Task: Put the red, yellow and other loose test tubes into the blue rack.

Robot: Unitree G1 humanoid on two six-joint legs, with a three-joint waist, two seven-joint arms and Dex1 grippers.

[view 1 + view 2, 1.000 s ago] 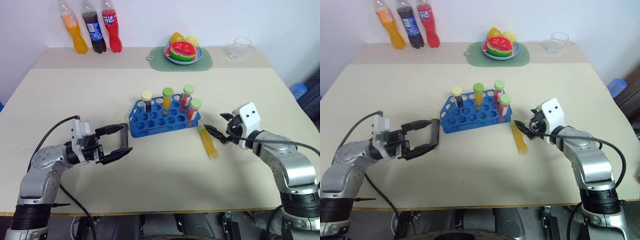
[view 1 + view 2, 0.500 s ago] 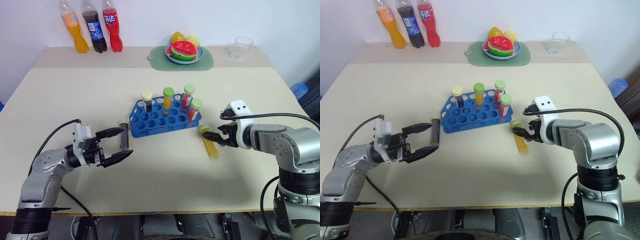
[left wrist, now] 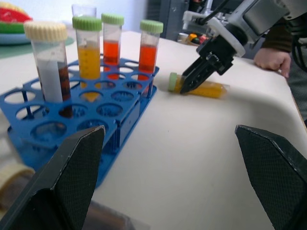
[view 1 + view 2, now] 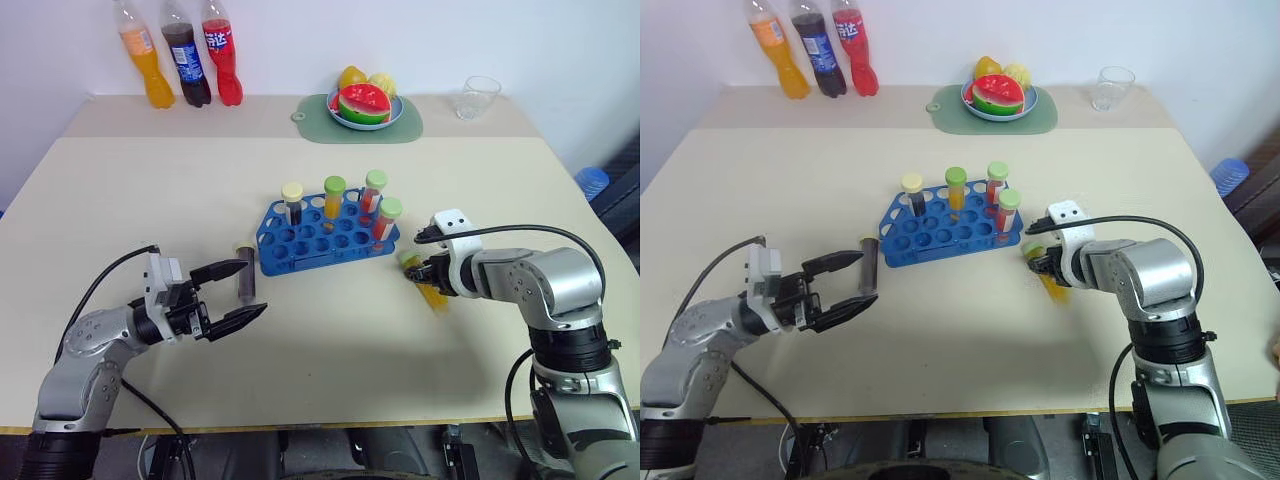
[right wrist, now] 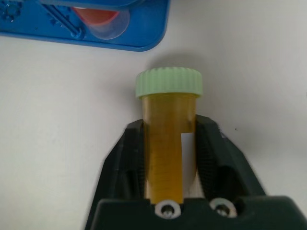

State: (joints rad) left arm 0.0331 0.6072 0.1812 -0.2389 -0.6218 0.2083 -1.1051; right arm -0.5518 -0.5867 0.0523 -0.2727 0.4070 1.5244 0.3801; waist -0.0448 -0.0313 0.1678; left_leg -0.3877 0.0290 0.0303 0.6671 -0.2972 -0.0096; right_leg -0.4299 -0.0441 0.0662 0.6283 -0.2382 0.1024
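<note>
Right wrist view showed the right tool (image 5: 169, 158) pinching a yellow tube (image 5: 168, 139) between its two fingers, just below the pale green cap; the tube lay on the desk (image 4: 330, 330) just beside the right end of the blue rack (image 4: 325, 238). The rack was bright blue plastic with rows of round holes and sat mid-desk. Four capped tubes stood upright in it: one dark with a cream cap (image 4: 292, 203), one yellow with a green cap (image 4: 334, 198), and two red with green caps (image 4: 374, 190) (image 4: 388, 217). A dark tube (image 4: 245, 275) lay loose at the rack's left end, between the spread fingers of the left tool (image 4: 232, 292), apparently untouched. At the desk's far edge, a blue plate (image 4: 365, 120) held fruit.
</note>
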